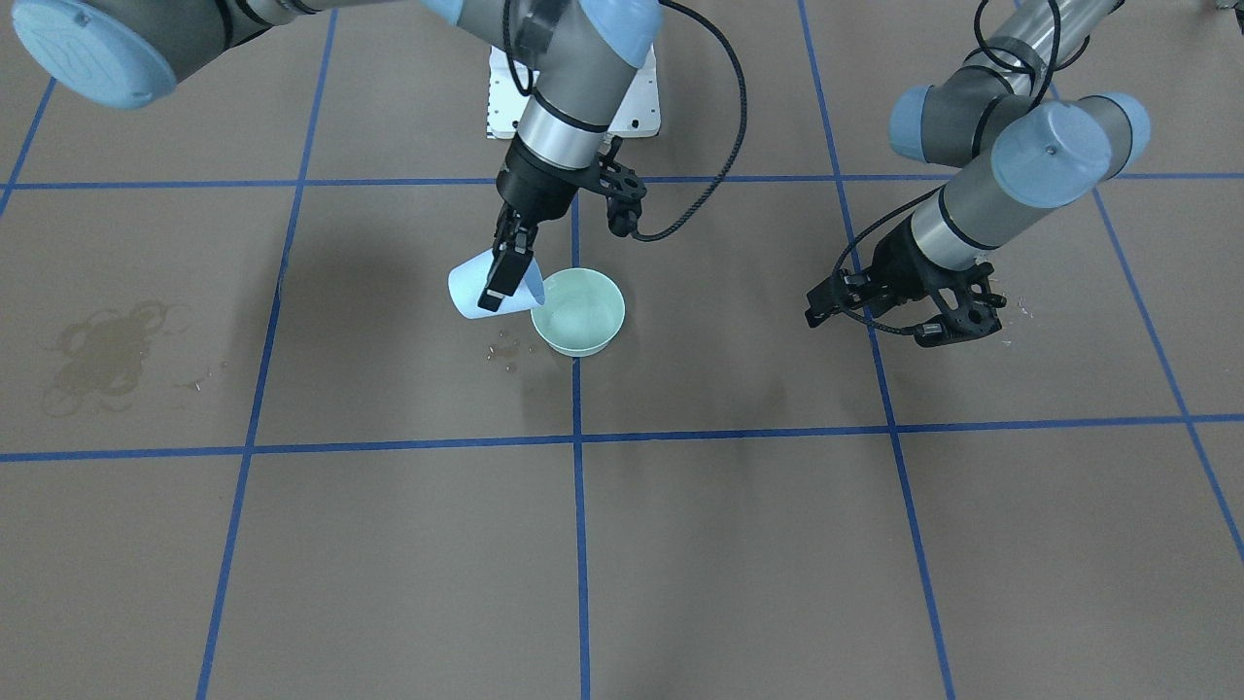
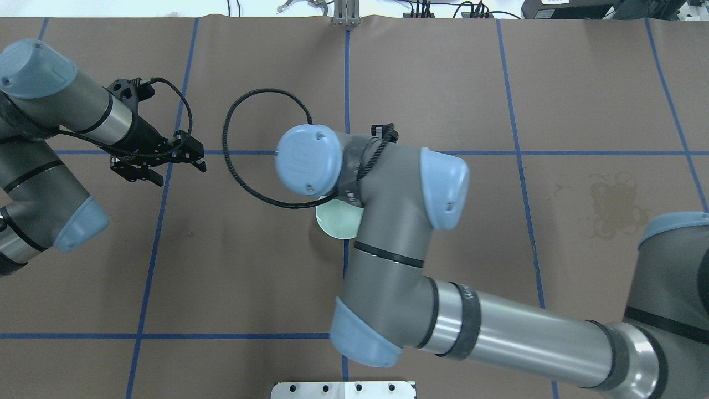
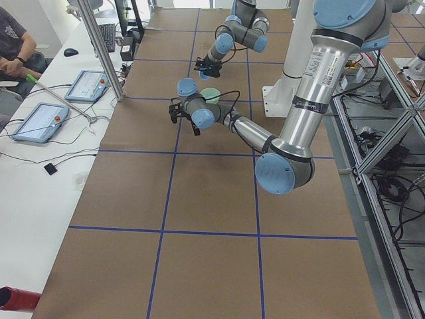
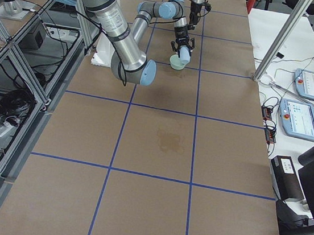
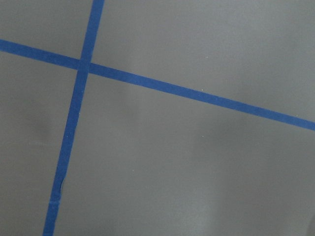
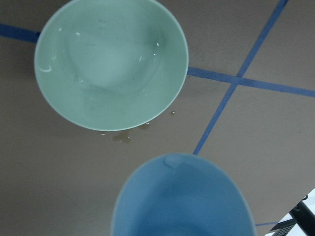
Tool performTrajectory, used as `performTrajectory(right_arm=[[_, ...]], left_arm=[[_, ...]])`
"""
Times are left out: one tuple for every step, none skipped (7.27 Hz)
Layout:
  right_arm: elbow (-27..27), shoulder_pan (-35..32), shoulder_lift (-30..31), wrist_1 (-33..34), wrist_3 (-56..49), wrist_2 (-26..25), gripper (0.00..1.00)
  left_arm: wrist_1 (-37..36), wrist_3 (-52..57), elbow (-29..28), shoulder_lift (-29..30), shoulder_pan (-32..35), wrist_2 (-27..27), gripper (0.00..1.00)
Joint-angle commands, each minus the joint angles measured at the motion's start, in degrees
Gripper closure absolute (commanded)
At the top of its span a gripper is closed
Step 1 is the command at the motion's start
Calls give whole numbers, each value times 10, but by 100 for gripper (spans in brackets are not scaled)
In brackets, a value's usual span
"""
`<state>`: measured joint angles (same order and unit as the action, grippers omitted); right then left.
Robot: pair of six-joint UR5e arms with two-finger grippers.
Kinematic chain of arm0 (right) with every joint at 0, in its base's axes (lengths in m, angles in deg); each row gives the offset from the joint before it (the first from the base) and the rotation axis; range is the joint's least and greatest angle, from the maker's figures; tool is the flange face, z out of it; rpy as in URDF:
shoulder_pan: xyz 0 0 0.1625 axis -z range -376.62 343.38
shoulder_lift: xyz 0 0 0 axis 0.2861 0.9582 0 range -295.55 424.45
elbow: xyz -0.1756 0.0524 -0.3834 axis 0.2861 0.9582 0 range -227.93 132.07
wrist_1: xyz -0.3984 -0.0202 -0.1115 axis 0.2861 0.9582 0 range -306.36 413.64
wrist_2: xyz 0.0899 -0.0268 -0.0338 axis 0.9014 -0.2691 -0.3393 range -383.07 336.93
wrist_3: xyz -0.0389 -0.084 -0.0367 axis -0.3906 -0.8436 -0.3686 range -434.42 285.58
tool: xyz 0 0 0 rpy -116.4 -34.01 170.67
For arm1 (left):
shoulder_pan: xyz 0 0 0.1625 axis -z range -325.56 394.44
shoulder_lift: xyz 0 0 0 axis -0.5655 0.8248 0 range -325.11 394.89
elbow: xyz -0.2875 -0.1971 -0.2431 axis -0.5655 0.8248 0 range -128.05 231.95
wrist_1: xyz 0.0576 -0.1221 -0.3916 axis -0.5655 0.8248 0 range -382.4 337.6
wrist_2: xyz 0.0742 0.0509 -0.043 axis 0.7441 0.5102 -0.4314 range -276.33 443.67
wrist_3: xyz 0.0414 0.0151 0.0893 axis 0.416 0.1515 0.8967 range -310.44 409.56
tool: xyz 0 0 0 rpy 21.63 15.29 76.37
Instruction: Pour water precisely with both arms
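Okay, right gripper (image 1: 507,272) pinches tilted blue cup (image 1: 473,292) at 9 o'clock of green bowl (image 1: 583,345), lip over rim. Water (image 6: 113,64) sits in bowl; drops (image 1: 503,350) at 7 o'clock. Left gripper (image 1: 826,303) hovers at 3 o'clock, well apart; spread wide.

A robotics lab: the left arm (image 3: 302,100) and right arm (image 3: 242,30) reach over a brown-papered bench (image 1: 739,564) gridded in blue tape (image 1: 580,544); an aluminium post (image 3: 99,46) edges it; touch-screen pendants (image 3: 89,84) lie on a white side table (image 3: 40,199) by a seated person (image 3: 16,46).
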<state>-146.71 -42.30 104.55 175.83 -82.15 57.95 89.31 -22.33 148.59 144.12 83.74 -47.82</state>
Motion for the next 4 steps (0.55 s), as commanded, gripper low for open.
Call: performTrajectory(right_arm=[[-100, -23, 112, -88, 128, 30, 100], [-151, -46, 184, -144, 147, 38, 100], [-179, -79, 257, -219, 155, 82, 100], [-179, -114, 298, -258, 211, 106, 100]], left_arm=[[0, 0, 1, 0, 0, 0, 0], [0, 0, 2, 0, 0, 0, 0], [0, 0, 2, 0, 0, 0, 0], [0, -1, 3, 0, -1, 0, 0]])
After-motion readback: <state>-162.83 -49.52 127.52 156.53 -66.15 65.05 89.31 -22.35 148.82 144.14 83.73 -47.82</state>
